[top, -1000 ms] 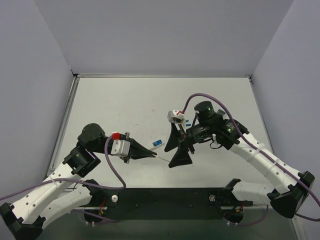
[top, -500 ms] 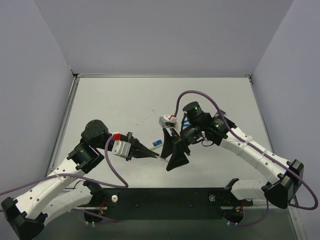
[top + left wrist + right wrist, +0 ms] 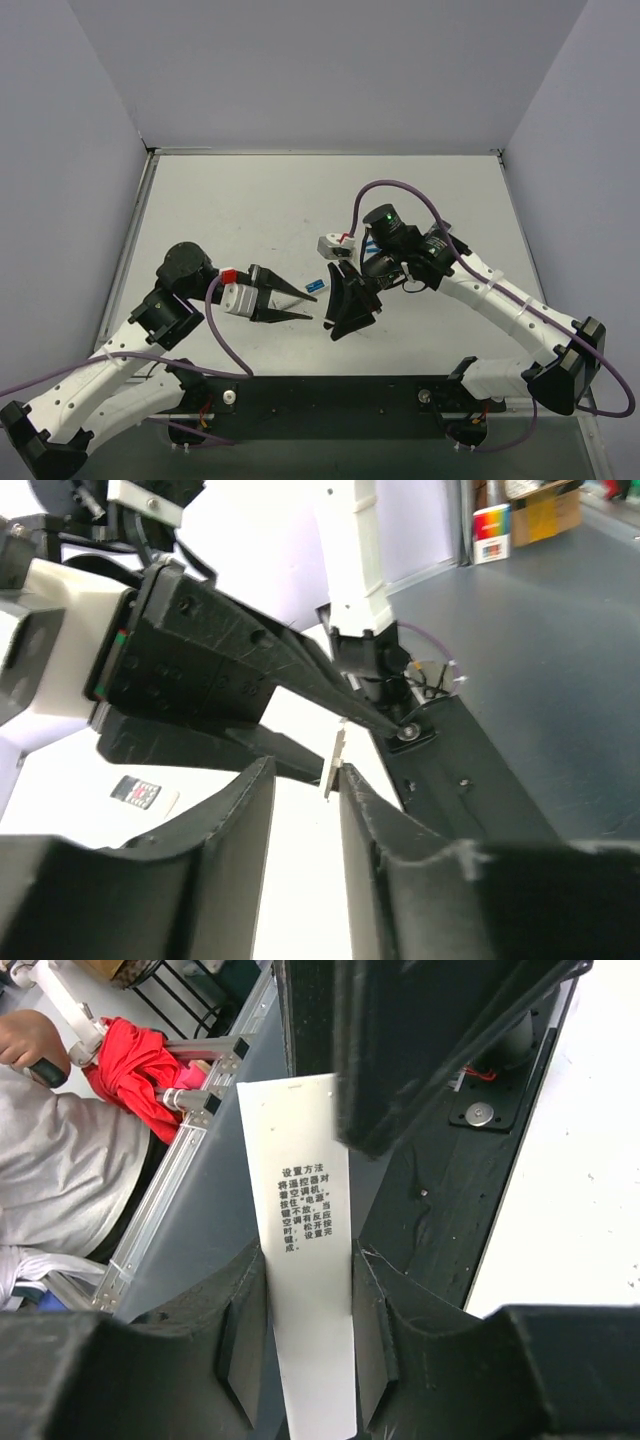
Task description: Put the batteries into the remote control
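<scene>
Pale bench [image 3: 250,210]: remote control [image 3: 295,1160] bridges both hands lengthwise; right hand [image 3: 308,1255] pinches it, left hand [image 3: 305,772] close-set at far end, hold unclear.

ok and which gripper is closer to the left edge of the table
Left. The left gripper is left of the middle, towards the table's left edge; the right gripper is just to its right, further from that edge.

Place: robotics laboratory test cell.
Enclosure: plain grey walls [image 3: 320,70] around a white table [image 3: 250,200].
Equipment: left arm [image 3: 105,368] and right arm [image 3: 500,300] bolted to a black rail [image 3: 330,392].
Surroundings: aluminium frame [image 3: 185,1160], cardboard box [image 3: 545,515], person [image 3: 60,1180].
</scene>
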Controlling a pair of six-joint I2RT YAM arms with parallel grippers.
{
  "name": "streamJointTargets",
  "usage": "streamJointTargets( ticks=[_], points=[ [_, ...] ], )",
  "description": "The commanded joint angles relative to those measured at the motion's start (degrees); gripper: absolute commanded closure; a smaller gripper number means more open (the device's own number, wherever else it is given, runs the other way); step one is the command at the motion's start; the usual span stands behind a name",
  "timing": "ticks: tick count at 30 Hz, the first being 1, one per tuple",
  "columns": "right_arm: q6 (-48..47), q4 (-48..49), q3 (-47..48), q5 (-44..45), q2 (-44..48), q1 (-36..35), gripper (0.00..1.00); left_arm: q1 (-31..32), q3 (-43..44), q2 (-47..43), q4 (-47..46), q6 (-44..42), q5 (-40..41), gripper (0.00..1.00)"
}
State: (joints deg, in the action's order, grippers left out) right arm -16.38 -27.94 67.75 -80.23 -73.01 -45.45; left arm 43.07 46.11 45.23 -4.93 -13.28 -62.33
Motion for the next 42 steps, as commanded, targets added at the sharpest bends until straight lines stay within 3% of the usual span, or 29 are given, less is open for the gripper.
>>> streamJointTargets(
  ticks=[1,2,4,11,16,23,33,42],
  points=[
    [-1.5,-0.8,1.5,4.0,-1.1,1.2,0.96,0.1,0.2,-2.5,0.8,-1.7,6.7,0.45],
    [-0.9,-0.8,1.4,7.9,-1.2,1.4,0.97,0.1,-0.7,-3.6,0.8,-1.1,8.6,0.31],
    [-0.1,-0.9,1.2,13.0,-1.2,1.9,0.99,-0.1,-2.2,-4.9,0.4,1.1,13.1,0.22],
    [5.2,-0.3,0.5,43.4,-3.2,2.0,1.00,-0.6,-7.9,-10.2,1.0,12.9,43.9,0.19],
    [11.2,3.6,-1.4,62.1,-4.5,2.0,1.00,-0.6,-8.7,-5.5,9.3,16.5,51.6,0.18],
    [18.9,5.2,-6.7,85.7,-1.3,2.1,1.00,-0.6,-7.1,11.9,9.0,16.1,54.9,0.18],
    [25.6,5.9,-14.0,97.4,8.0,3.9,1.00,0.1,1.3,36.3,6.2,9.9,52.9,0.17],
    [26.2,6.3,-15.3,95.2,10.2,5.6,1.00,1.0,8.8,51.5,9.3,4.8,51.7,0.17]
  ],
)
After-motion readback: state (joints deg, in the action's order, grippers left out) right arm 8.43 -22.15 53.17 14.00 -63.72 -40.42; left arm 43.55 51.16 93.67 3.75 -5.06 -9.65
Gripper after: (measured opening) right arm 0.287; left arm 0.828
